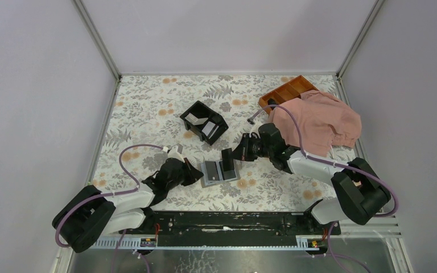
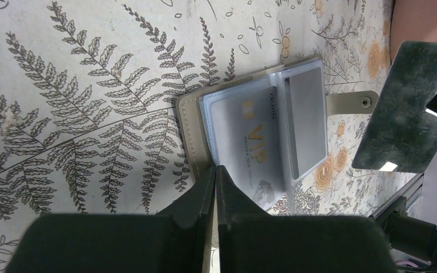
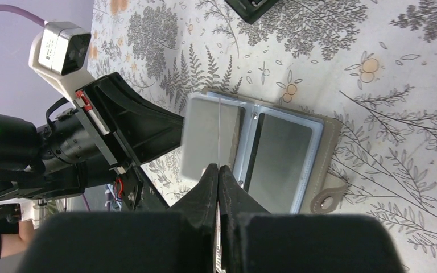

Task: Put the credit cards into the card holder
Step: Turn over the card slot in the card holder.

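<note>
The card holder (image 1: pixel 219 172) lies open on the floral table, taupe cover down and clear sleeves up. In the left wrist view one sleeve (image 2: pixel 247 142) holds a pale card marked VIP, and a dark grey panel (image 2: pixel 307 122) lies beside it. My left gripper (image 2: pixel 215 168) is shut on the holder's near edge (image 2: pixel 189 136). My right gripper (image 3: pixel 219 166) is shut on a thin card seen edge-on (image 3: pixel 219 131). It holds the card upright just over the holder (image 3: pixel 287 153). That card looks dark in the top view (image 1: pixel 226 160) and in the left wrist view (image 2: pixel 409 108).
A black two-compartment box (image 1: pixel 205 121) with white cards (image 1: pixel 196 118) in it stands behind the holder. An orange-brown divided tray (image 1: pixel 287 91) sits at the back right, partly under a pink cloth (image 1: pixel 318 119). The two grippers are close together over the holder.
</note>
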